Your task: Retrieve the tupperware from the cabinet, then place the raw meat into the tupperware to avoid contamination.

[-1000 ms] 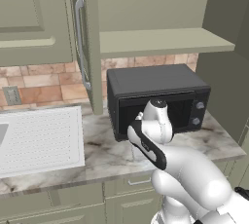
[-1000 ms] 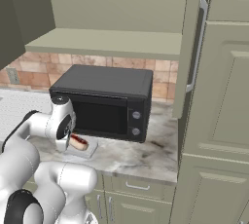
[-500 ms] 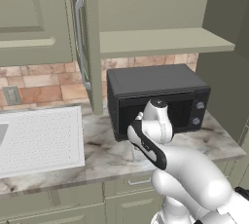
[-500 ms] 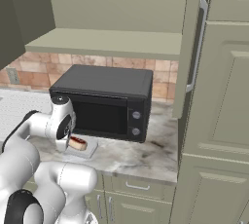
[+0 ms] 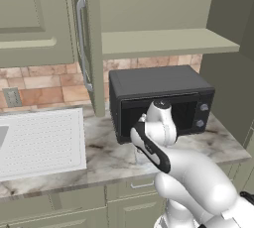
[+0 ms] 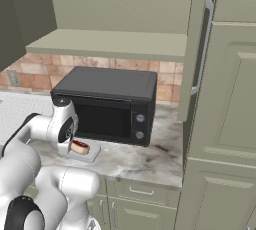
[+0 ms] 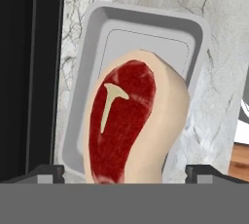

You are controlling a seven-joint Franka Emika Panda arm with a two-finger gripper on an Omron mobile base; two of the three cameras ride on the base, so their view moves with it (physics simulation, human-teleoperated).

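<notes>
Over the tupperware [image 7: 92,62], the pincer [image 7: 124,172] gapes around the raw meat [image 7: 131,125].

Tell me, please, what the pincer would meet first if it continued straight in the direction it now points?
Most likely the raw meat, which lies in the tupperware directly ahead of the open pincer. How far off it is, I cannot judge.

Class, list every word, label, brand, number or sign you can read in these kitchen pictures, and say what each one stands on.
None: no readable text anywhere.
The microwave has two round knobs and a plain dark front, with no brand or figures legible.
The raw meat bears a pale T-shaped mark, which is bone, not lettering.
The tupperware is unmarked.
The wall outlet is blank.
</notes>
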